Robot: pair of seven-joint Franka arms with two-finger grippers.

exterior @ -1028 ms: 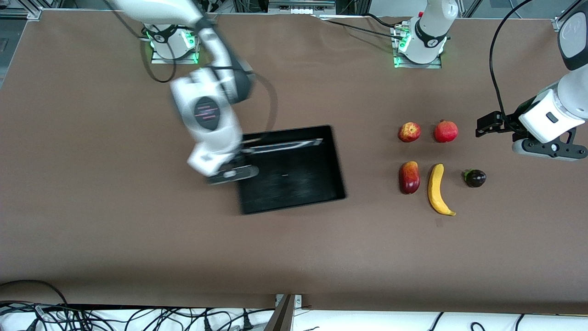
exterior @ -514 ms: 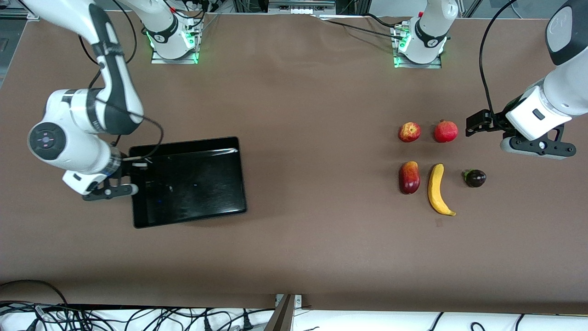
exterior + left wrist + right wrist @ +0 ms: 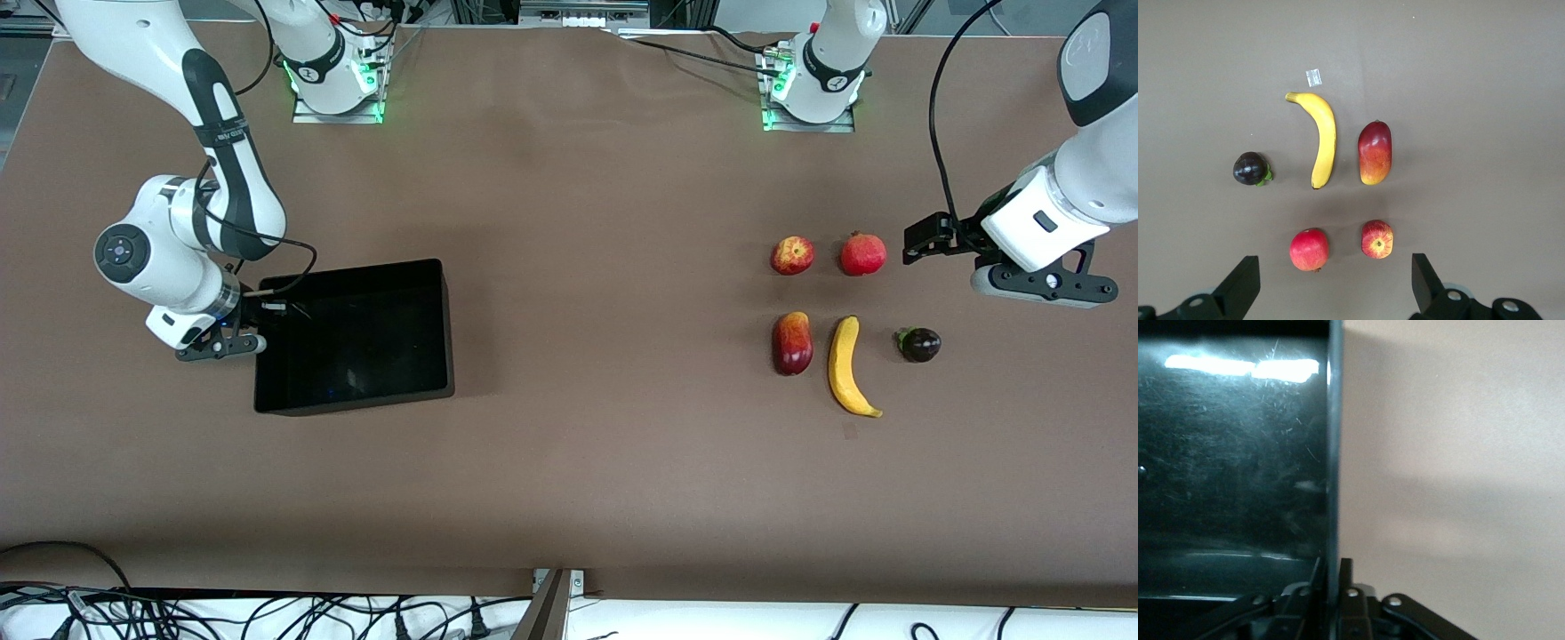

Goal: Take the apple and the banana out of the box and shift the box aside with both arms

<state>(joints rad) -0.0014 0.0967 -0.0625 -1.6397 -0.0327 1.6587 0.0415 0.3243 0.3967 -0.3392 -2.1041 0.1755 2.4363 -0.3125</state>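
both fruits already lie out on the table: the small red-yellow apple (image 3: 791,255) and long curved yellow banana (image 3: 849,366) at the left arm's end. the shallow glossy black plastic box (image 3: 356,336) has slid to the right arm's end, the right gripper (image 3: 251,324) still pinching its wall. the left gripper (image 3: 1331,283) hangs wide open and empty above the fruits.

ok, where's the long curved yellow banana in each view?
Front view: long curved yellow banana on the brown table toward the left arm's end, between the dark red-orange mango and a small dark purple fruit.
Left wrist view: banana mid-picture, mango beside it.
Right wrist view: not in it.
Shared landmark: the mango.
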